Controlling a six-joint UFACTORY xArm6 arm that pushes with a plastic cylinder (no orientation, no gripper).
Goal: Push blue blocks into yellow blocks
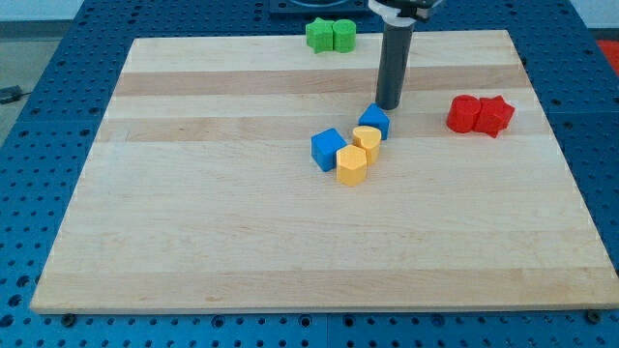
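Our dark rod's tip (389, 105) nearly touches the upper blue block. The blue cube (373, 121) abuts the yellow cylinder (366, 141); we carry no gripper

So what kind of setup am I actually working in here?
Probably a lab test bench: a wooden board sits on a blue perforated table, with small coloured blocks like the blue cube, and my tip just above another blue block.

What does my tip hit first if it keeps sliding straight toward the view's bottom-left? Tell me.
Probably the upper blue block: my tip sits just above and right of it, nearly touching. Behind it lie the yellow blocks. Exact contact is unclear from this single view.
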